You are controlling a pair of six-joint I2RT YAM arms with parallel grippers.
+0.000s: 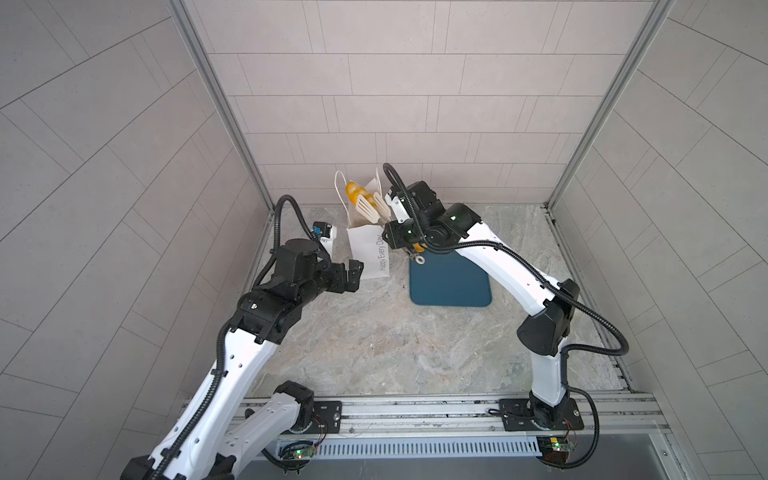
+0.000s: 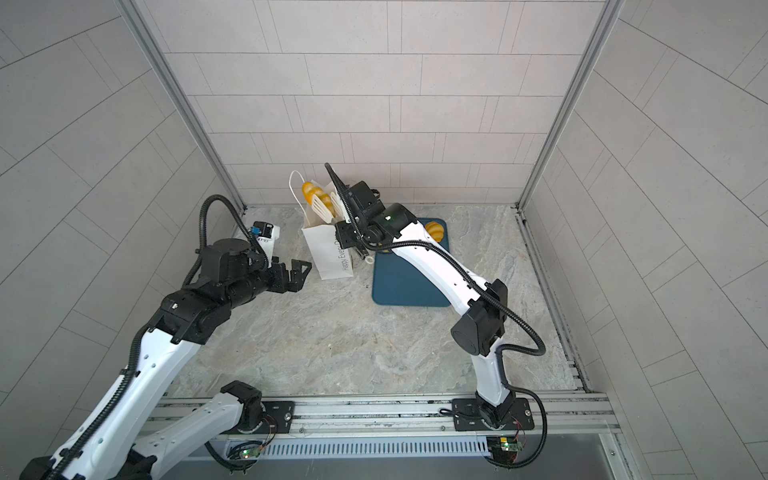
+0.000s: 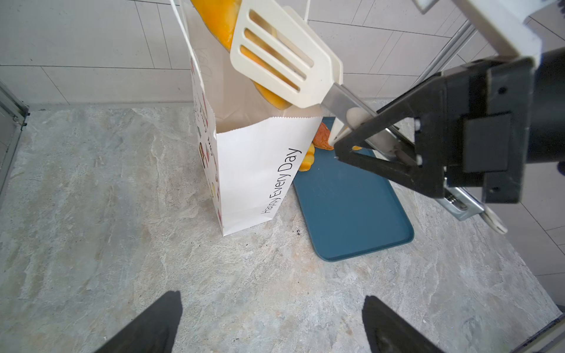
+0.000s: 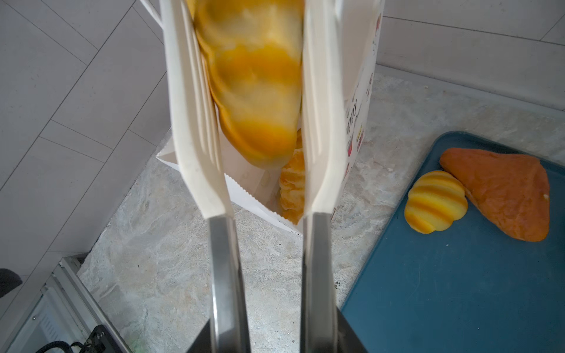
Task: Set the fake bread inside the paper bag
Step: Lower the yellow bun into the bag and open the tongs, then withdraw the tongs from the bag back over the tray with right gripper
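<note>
1. Clamping the tongs (image 3: 281, 61), the right gripper (image 4: 275, 324) holds a striped roll (image 4: 253, 91) at the paper bag (image 3: 253, 171) mouth, near the worktop (image 1: 374, 353) back edge.
2. Release squarely above the opening; the left gripper (image 3: 272, 321) idles, fingers wide apart.

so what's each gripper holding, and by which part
Right gripper: the white slotted tongs, by their metal arms; a long yellow striped toy bread sits between the blades above the white paper bag. Left gripper: open, holding nothing.
</note>
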